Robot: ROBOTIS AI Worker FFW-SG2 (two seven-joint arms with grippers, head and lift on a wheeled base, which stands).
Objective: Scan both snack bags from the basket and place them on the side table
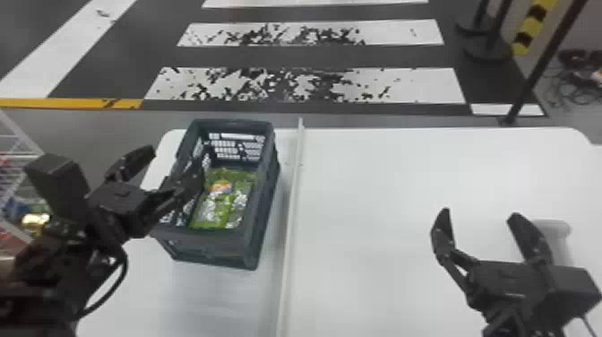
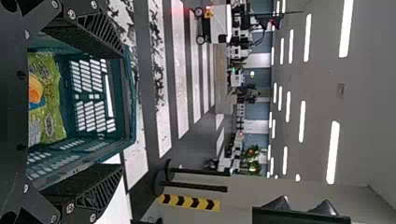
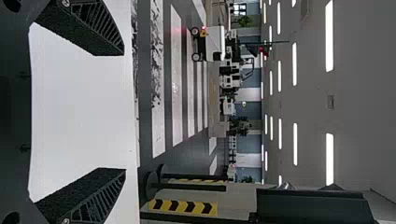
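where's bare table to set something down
Widest: the table between the white strip and right gripper, up to the far edge. A smaller patch lies nearer than the basket, left of the strip. Crowded: the basket, with snack bags inside and the left gripper at its left side.

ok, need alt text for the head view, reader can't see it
A dark basket holding green snack bags stands on a white table, the robot's open left gripper at the basket's left side. The open right gripper hangs over the table's right part. Beyond lies a striped floor.
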